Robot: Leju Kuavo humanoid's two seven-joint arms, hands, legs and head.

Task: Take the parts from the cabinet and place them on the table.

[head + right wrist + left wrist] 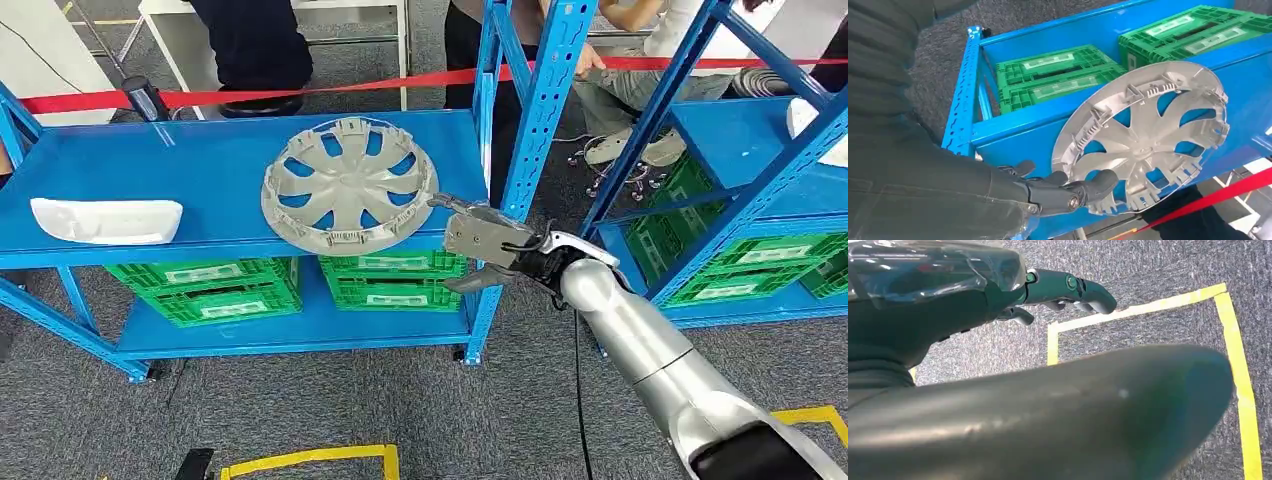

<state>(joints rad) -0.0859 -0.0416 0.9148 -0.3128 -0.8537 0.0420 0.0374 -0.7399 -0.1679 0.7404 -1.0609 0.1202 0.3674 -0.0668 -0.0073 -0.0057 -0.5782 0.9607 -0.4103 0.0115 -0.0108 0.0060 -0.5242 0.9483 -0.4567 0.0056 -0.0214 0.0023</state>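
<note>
A grey wheel cover [348,185] lies on the top board of the blue cabinet [150,160], its near rim hanging slightly over the front edge. My right hand [490,245] is at the cover's right rim with its fingers apart, upper fingers reaching the rim and thumb below the board's edge. In the right wrist view the fingertips [1098,181] sit right at the rim of the wheel cover [1148,145], not closed around it. A white part [105,220] lies at the board's left end. My left hand [973,300] hangs over the carpet, fingers extended, holding nothing.
Green crates [220,285] fill the lower shelf. A blue upright post [535,110] stands just right of the cover, and a second blue rack [740,140] is beyond it. A red ribbon [300,90] and people are behind. Yellow tape [300,458] marks the carpet.
</note>
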